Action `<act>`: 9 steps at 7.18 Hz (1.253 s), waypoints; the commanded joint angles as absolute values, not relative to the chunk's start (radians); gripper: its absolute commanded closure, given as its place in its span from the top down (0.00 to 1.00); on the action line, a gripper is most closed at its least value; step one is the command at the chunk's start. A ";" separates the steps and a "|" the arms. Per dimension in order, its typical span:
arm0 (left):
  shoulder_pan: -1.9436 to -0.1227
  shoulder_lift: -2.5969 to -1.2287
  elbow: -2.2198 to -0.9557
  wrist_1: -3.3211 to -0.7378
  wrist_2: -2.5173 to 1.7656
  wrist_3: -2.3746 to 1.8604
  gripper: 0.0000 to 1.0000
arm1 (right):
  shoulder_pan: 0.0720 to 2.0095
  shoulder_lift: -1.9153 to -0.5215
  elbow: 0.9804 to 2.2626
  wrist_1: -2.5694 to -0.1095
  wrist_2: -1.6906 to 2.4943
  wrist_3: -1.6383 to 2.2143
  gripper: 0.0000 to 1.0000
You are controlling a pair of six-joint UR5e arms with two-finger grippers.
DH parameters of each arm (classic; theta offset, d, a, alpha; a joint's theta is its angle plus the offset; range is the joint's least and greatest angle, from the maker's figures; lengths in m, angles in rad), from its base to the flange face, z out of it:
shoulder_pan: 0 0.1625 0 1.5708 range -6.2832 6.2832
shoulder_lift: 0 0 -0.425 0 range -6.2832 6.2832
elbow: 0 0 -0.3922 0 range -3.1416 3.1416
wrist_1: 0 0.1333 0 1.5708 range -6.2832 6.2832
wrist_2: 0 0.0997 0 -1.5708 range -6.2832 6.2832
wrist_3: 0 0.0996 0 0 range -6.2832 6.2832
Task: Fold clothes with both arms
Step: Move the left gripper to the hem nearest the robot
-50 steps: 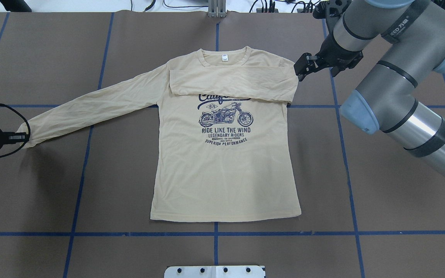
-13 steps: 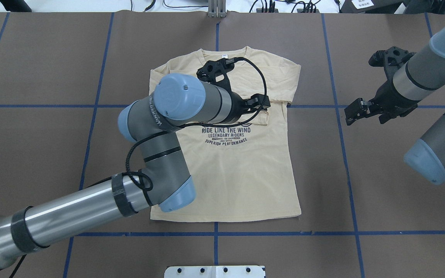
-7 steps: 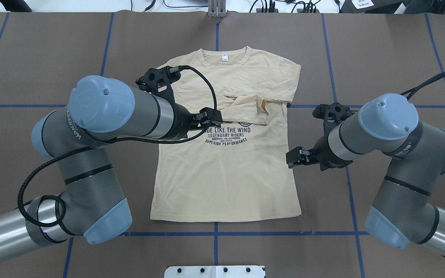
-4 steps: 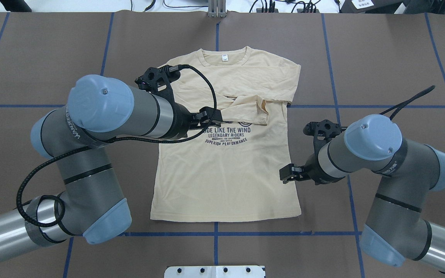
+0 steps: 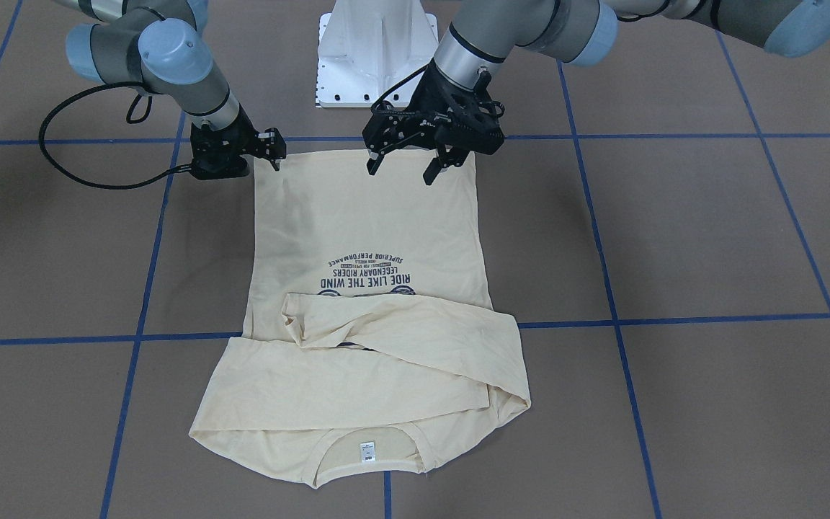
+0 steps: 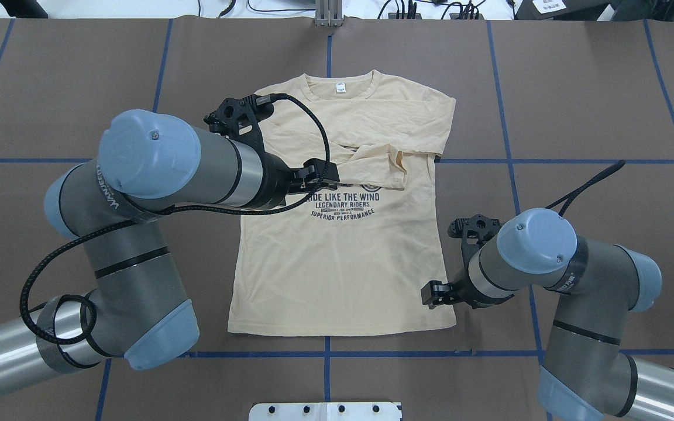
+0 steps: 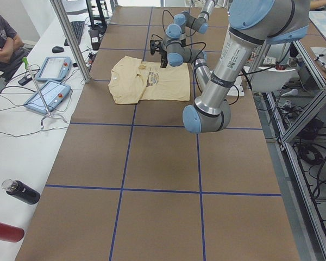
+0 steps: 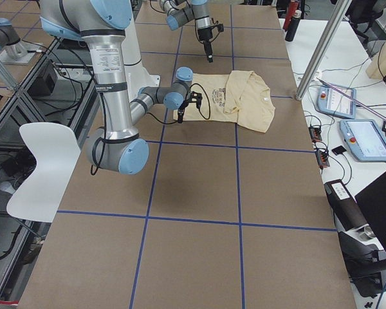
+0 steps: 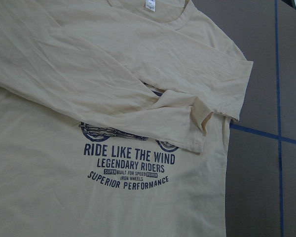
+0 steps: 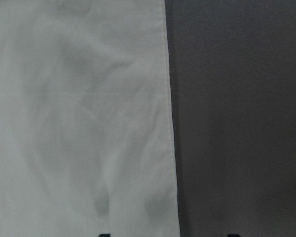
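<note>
Right gripper (image 6: pixel 430 294) is the mover: a moment ago it sat halfway down the side of the shirt (image 6: pixel 337 269), and now it has slid along that edge to the hem corner nearest the robot. Its fingers (image 5: pixel 276 163) are spread. In the right wrist view one tip shows over the cloth and the other over the bare table (image 6: pixel 606 88), so the jaws straddle the shirt's side edge. It's very low there, but whether the tips touch the fabric I can't tell. Nothing is pinched.

Left gripper (image 6: pixel 320 174) has barely budged; it hangs over the middle of the shirt, by the print (image 6: pixel 343 204). From across the table its fingers (image 5: pixel 431 173) are clearly wide apart, well above the cloth and holding nothing.

As for the shirt, it hasn't shifted at all. It lies flat and front-up in the middle of the table, neck tag (image 6: pixel 340 88) at the far end and hem towards the robot. Both sleeves are folded across the chest, one over the other. The upper one's cuff (image 6: pixel 396 168) is a bit rumpled and covers the top of the print, with "RIDE LIKE THE WIND" readable just below it.
</note>
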State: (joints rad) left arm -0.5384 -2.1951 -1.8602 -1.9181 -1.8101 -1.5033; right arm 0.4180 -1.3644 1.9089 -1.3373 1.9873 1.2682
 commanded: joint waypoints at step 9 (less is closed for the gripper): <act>-0.549 -2.189 -1.882 -1.917 -1.810 -1.503 0.99 | 0.388 -1.348 1.919 -1.433 1.996 1.276 0.00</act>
State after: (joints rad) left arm -0.5486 -2.1889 -1.8821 -1.9175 -1.8101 -1.5029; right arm 0.3880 -1.3489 1.9170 -1.4215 1.9971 1.2751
